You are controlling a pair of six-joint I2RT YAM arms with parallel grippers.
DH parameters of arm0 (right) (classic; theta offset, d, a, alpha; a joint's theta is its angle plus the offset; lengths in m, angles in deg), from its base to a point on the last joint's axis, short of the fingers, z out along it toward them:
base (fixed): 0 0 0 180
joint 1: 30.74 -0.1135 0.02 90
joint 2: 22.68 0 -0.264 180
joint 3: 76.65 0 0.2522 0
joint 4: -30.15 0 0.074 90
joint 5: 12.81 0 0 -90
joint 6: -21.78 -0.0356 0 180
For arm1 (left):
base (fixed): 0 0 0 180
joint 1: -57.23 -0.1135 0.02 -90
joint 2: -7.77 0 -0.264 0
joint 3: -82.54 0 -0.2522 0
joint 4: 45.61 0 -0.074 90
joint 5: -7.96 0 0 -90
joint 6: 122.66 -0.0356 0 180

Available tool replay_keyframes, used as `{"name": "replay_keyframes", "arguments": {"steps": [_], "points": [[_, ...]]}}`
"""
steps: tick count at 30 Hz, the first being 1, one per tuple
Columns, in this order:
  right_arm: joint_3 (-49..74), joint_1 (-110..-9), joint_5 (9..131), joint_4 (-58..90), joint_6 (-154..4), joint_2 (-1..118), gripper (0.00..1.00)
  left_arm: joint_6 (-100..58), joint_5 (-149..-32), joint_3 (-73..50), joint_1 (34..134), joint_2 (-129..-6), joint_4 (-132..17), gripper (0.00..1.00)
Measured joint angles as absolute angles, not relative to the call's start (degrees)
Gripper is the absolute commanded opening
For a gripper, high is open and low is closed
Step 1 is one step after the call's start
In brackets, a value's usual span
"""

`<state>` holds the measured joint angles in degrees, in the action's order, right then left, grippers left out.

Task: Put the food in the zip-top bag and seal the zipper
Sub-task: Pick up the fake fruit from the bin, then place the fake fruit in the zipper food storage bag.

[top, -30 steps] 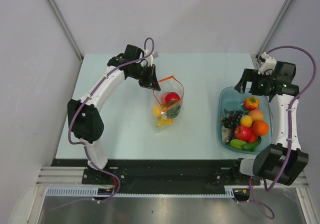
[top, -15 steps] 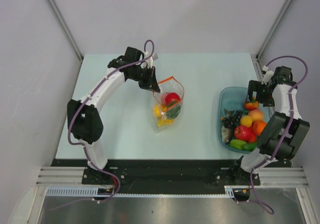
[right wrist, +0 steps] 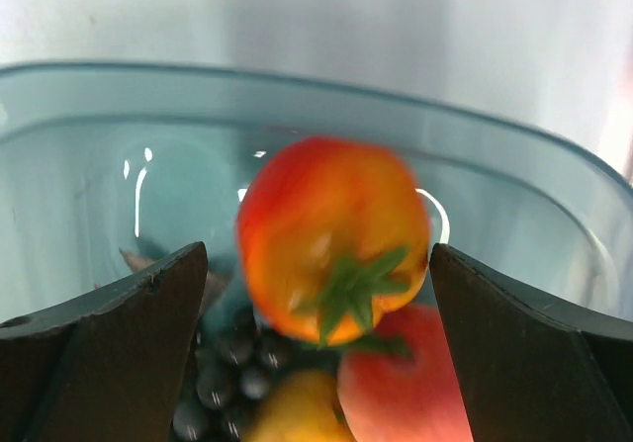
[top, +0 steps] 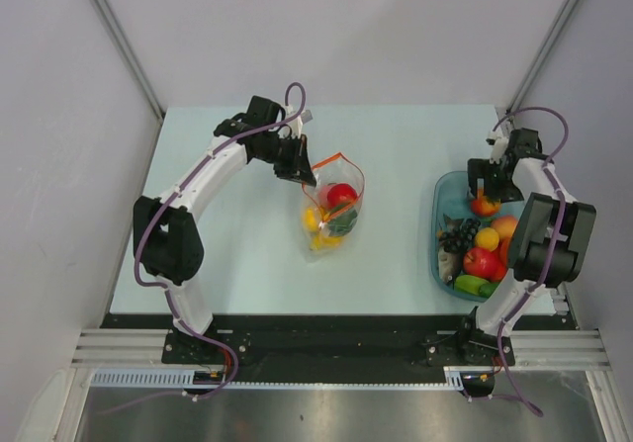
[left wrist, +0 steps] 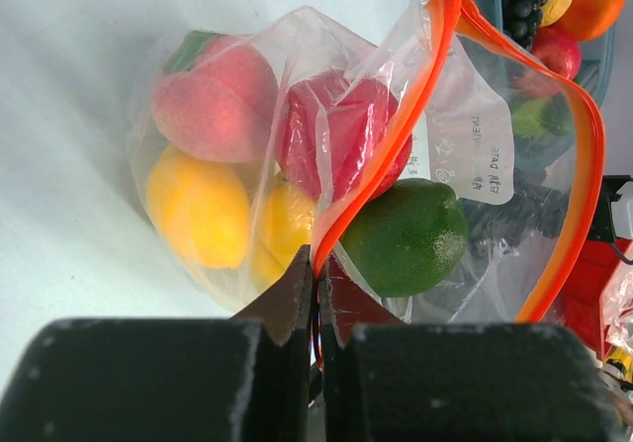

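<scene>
**Overhead view.** My left tool (top: pixel 302 170) reaches to the middle of the pale desk (top: pixel 237 254). It is clamped on the zipper (left wrist: pixel 396 135), the red-orange strip along the rim of the zip-top bag (top: pixel 334 205).

**Left wrist view.** Both fingers (left wrist: pixel 287 299) press together with the strip pinched between their tips. From that pinch the strip splits into two arcs that stand apart, so the mouth of the bag gapes unsealed. The bag rests on the desk, well apart from the teal tub (top: pixel 438 249) at the right side. Inside the bag are a pink peach (left wrist: pixel 213 96), a red tomato (left wrist: pixel 341 140), two yellow pieces (left wrist: pixel 198 205) and a green piece (left wrist: pixel 406 234). All are bunched together behind crinkled clear film.

**Right wrist view.** My right tool (right wrist: pixel 316 254) is spread wide over the far end of the tub. One finger stands on each side of an orange-red tomato (right wrist: pixel 331 239) with a green stalk. The fruit appears blurred, and I cannot tell whether either finger touches it. Beneath it lie dark grapes (right wrist: pixel 223 373), a yellow fruit (right wrist: pixel 297 412) and a red fruit (right wrist: pixel 406 383). In the overhead view, long green vegetables (top: pixel 473 285) lie at the near end of the tub.
</scene>
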<state>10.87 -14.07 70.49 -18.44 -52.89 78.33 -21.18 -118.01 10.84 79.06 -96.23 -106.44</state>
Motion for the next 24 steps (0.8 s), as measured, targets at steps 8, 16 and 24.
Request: {"name": "replay_keyframes", "arguments": {"steps": [8,16,24], "points": [[10.87,-16.56,72.55,-16.12,-51.56,81.59,0.69,-21.2,-117.59,10.84,79.06,-96.17,-106.44,0.06],[10.82,-16.24,69.86,-17.96,-48.82,76.89,0.49,-21.28,-117.57,10.89,79.06,-96.15,-106.53,0.06],[13.47,-24.83,52.4,-15.25,-52.93,56.54,0.45,-21.35,-117.63,11.61,79.06,-96.15,-107.27,0.06]]}}
